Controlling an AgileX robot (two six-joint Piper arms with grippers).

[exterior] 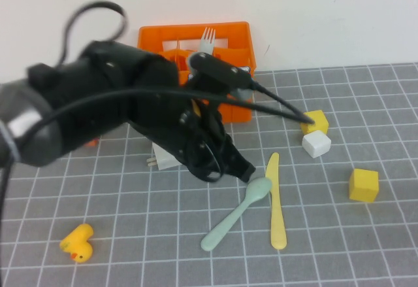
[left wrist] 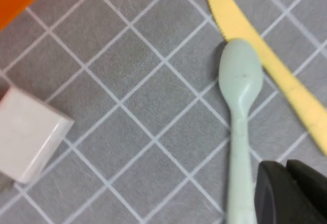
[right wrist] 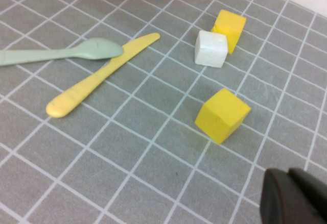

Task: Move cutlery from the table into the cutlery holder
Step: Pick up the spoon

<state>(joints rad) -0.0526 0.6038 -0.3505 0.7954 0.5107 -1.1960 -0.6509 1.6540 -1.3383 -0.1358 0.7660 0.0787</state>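
While two of the three pieces lie loose on the bench, we read the scene from the robot's left to its right. A yellow toy duck sits at the near left, apart from the work.

The left arm reaches across the middle. The left tool hangs well above the bench with its fingers pressed together, just beside the bowl end of the mint-green spoon. In the left wrist view the spoon's handle runs past the dark fingers rather than between them, so we judge that nothing is pinched and that this piece is the one being approached. A white box lies close by, on the side towards the crate.

Behind the arm stands the orange cutlery holder, set against the back wall. Its compartments hold one item that we can see, the pale fork, standing tines up. The arm hides the rest of the interior.

Right of the spoon, touching it near the bowl, lies the pale yellow knife. Both are flat on the bench, outside the holder.

Further right are a yellow cube, a white cube touching it, and a second yellow cube well apart. The right tool is parked over that side, pressed together and empty.
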